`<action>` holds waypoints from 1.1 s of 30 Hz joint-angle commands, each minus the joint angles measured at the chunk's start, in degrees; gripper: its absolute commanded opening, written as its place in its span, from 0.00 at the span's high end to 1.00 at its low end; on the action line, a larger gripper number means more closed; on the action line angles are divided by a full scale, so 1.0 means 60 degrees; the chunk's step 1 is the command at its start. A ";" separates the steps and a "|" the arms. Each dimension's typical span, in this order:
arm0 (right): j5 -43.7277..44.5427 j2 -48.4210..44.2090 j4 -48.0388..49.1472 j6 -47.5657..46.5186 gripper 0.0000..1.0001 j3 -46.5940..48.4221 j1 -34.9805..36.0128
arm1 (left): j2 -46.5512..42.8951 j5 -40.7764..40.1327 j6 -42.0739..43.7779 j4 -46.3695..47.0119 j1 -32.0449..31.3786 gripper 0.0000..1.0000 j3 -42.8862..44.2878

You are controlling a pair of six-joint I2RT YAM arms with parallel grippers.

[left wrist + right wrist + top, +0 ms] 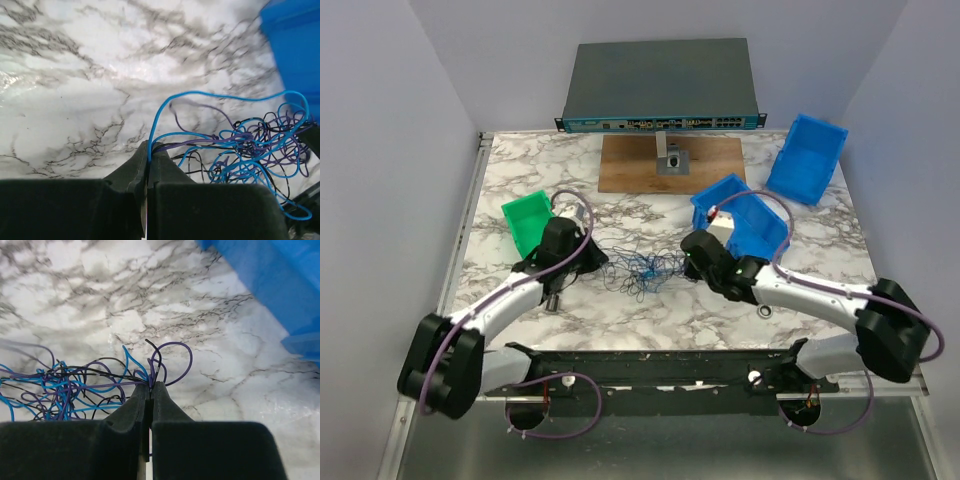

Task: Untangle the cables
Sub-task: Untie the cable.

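The cables (645, 268) are a small tangle of thin blue, purple and black wires held up above the marble table between my two grippers. My left gripper (603, 262) meets the tangle's left side. In the left wrist view its jaws (149, 147) are shut on a blue wire and some dark strands, and the rest of the cables (250, 150) spread out to the right. My right gripper (687, 262) holds the tangle's right side. In the right wrist view it (151, 385) is shut on purple and black strands, with the cables (65, 387) trailing to the left.
A green bin (528, 222) lies behind the left gripper. One blue bin (745, 215) lies close behind the right gripper, and another (810, 158) is at the back right. A wooden board (670, 165) and a network switch (660, 85) stand at the back.
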 commanded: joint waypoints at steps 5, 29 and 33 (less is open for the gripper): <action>0.3125 -0.2474 -0.3088 0.1437 0.99 -0.0445 -0.0585 | -0.3016 -0.2167 -0.1025 -0.0090 0.0876 1.00 -0.1409; -0.1595 -0.1541 -0.0369 -0.1832 0.23 -0.0160 -0.0602 | -0.0822 0.0475 0.2171 0.0168 -0.1617 0.20 0.1076; -0.0210 -0.1588 -0.1350 -0.1004 0.19 -0.0083 -0.0597 | 0.0853 0.0664 0.2526 -0.0338 -0.2078 0.20 0.2270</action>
